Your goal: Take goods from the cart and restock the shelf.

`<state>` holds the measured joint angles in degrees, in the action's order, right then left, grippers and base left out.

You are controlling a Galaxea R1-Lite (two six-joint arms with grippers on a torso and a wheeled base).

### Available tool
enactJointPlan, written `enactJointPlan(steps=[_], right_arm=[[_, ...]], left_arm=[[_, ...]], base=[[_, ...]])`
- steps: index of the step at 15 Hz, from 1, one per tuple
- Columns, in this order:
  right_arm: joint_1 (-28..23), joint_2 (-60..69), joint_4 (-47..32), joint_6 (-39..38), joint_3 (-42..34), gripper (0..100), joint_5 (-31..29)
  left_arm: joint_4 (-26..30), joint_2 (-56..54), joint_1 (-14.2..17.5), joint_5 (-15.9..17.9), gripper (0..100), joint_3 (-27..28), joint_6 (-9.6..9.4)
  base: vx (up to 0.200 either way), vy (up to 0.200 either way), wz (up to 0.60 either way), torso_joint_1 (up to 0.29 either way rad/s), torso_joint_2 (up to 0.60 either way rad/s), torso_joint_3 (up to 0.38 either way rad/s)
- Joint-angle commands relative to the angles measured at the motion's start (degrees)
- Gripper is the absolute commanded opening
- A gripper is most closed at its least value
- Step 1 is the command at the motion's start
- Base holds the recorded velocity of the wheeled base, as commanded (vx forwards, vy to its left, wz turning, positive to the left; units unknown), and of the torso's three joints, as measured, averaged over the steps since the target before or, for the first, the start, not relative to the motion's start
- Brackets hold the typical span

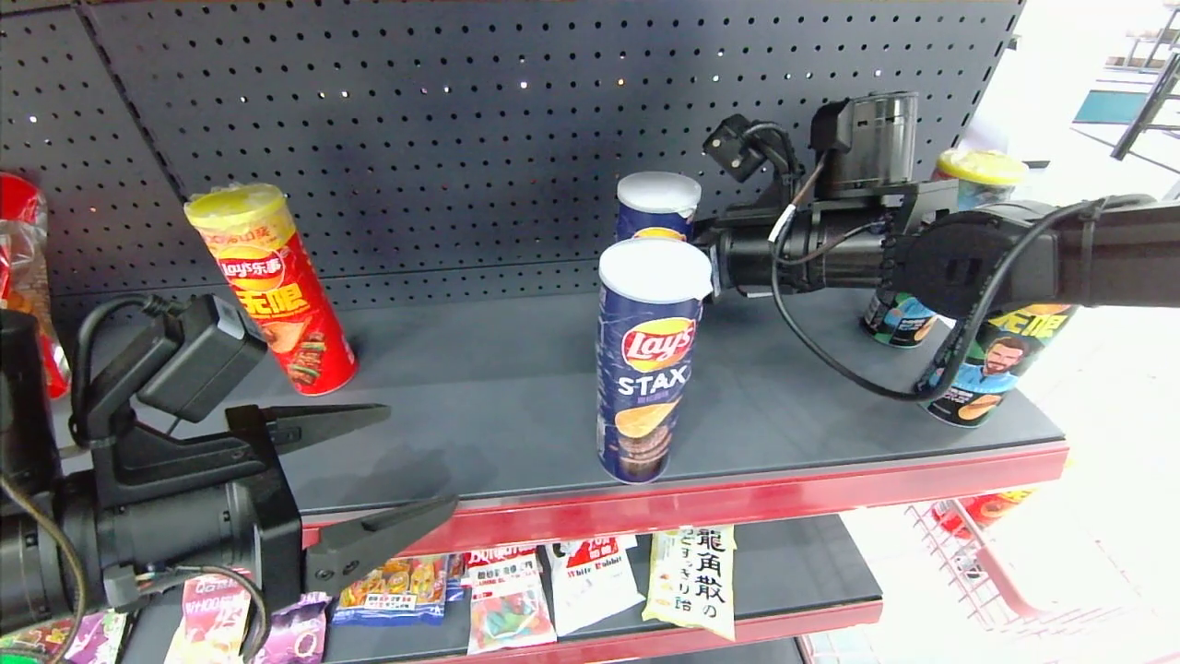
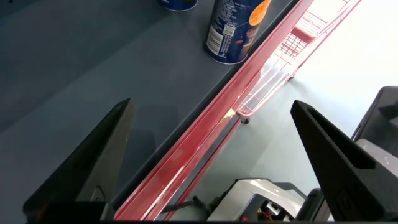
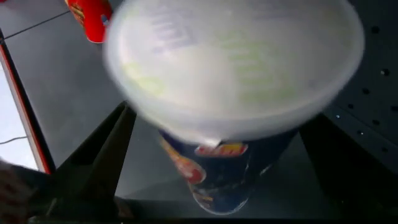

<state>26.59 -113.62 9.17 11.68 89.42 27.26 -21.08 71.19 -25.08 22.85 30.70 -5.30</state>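
The right gripper (image 1: 719, 266) is placed around the rear blue can (image 1: 656, 210), white-lidded, near the shelf's (image 1: 479, 387) back edge; it is not clamped. A matching cylinder (image 1: 648, 360) is stood just in front. The left gripper (image 1: 419, 456) is spread wide, empty, at the front-left edge.

On your upper shelf (image 1: 516, 387), the front chip can (image 1: 648, 360) stands mid-shelf near the front edge. The rear chip can (image 1: 657, 207) is directly behind it, by the back panel (image 1: 415, 120). The left chip can (image 1: 272, 290) stands well apart to the left. Two right-end chip cans (image 1: 991, 369) are partly behind your right arm. Your right gripper (image 1: 714, 267) sits at the rear chip can, behind the front one. Your left gripper (image 1: 421, 456) straddles the shelf's front edge, left of the front chip can. Snack bags (image 1: 590, 581) lie on the lower shelf (image 1: 793, 563), and the cart (image 1: 977, 563) is below to the right.
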Motion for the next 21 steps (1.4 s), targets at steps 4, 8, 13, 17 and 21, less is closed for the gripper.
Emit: enactJointPlan(steps=[4, 8, 13, 17, 21], right_arm=[[-0.7, 7.4, 0.1, 0.0, -6.2, 100, -2.5], [-1.8, 13.4, 0.1, 0.0, -14.4, 100, -3.0], [-1.7, 21.4, 0.2, -0.2, -23.3, 100, -4.2], [-1.6, 30.4, 0.5, -0.2, -35.2, 100, -4.3], [-1.8, 45.1, 0.6, -0.9, -49.5, 100, -3.9]], left_arm=[[-0.4, 1.2, -0.1, -0.1, 100, 1.8, -0.15], [-0.3, 1.6, -0.1, 0.0, 100, 1.9, -0.23], [-0.5, 5.3, -0.6, -0.1, 100, 3.1, -0.59], [-0.5, 9.4, -1.2, -0.1, 100, 4.4, -2.52], [-0.5, 13.8, -2.0, -0.1, 100, 5.3, -3.66]], base=[[0.0, 0.0, 0.0, 0.0, 0.0, 0.0], [0.0, 0.0, 0.0, 0.0, 0.0, 0.0], [0.0, 0.0, 0.0, 0.0, 0.0, 0.0], [0.0, 0.0, 0.0, 0.0, 0.0, 0.0], [0.0, 0.0, 0.0, 0.0, 0.0, 0.0]])
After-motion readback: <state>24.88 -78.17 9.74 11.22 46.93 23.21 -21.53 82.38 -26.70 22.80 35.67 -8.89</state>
